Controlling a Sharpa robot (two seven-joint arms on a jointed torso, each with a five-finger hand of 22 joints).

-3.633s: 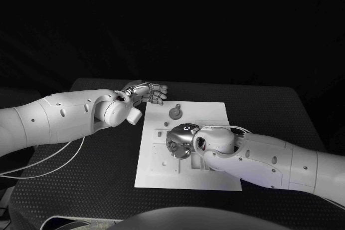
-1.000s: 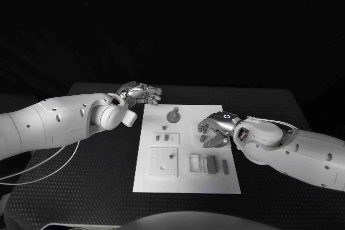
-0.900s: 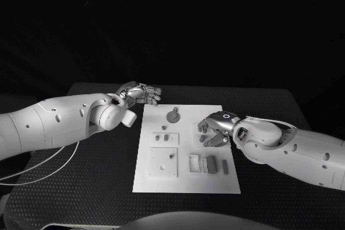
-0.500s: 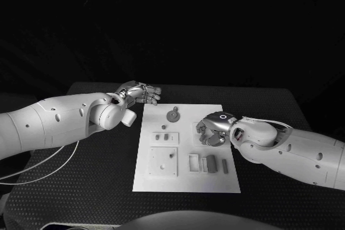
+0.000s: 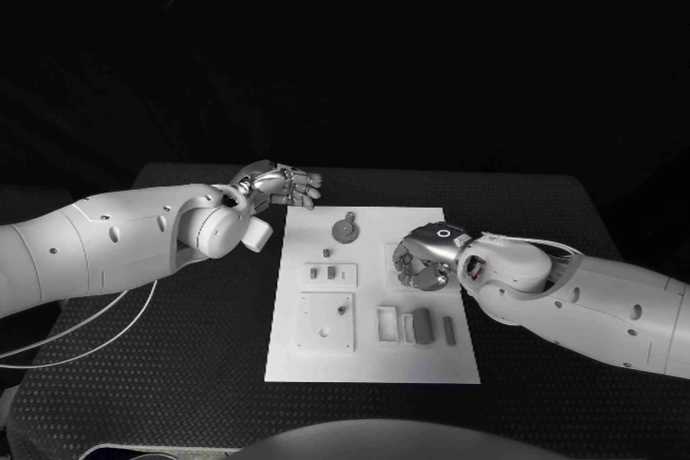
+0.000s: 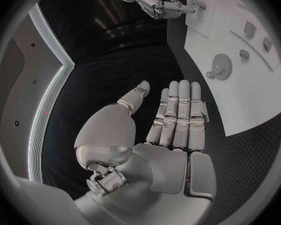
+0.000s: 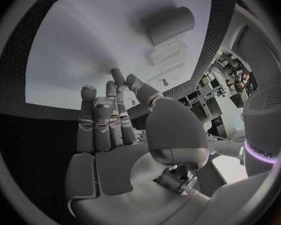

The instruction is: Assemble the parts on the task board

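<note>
Both arms are bulky white shells dotted with small dark screw holes. The left hand (image 5: 283, 186) and right hand (image 5: 422, 259) are silver, many-jointed metal. Thin white cables loop beneath the left arm.

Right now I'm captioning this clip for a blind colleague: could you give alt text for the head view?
A white task board lies on a black table, with the right hand hovering over its right middle, fingers curled downward. The left hand sits off the board's far left corner, holding nothing. Small grey parts rest on the board.
</note>
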